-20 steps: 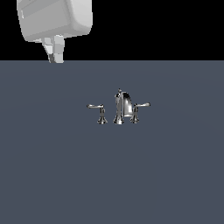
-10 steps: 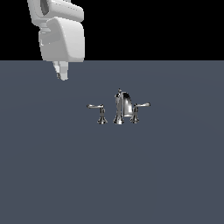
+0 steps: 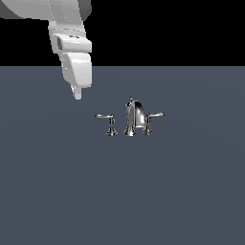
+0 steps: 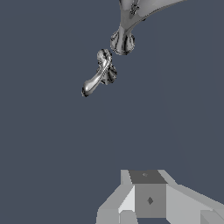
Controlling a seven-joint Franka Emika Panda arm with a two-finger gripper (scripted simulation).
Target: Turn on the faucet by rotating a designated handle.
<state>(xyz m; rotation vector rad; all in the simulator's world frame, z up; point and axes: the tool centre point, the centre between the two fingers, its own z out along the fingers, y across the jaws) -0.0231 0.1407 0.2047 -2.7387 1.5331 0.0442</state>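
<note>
The chrome faucet [image 3: 134, 117] stands mid-scene on the grey surface, with an arched spout and a lever on each side. The handle [image 3: 107, 118], the lever set farther from the spout, is on the exterior view's left. The like lever [image 3: 152, 116] sits close against the spout. My gripper [image 3: 77, 93] hangs above and to the exterior view's left of the handle, apart from it and empty. Its fingers look pressed together. In the wrist view the handle [image 4: 98, 77] and the spout base [image 4: 122, 42] lie ahead of my gripper [image 4: 146, 197].
A flat dark grey surface [image 3: 122, 191] carries only the faucet. Above its far edge the background is black. My white arm [image 3: 72, 43] comes in from the upper part of the exterior view's left.
My arm has swung towards the exterior view's right and dropped lower, bringing the gripper closer to the handle. The faucet has not moved.
</note>
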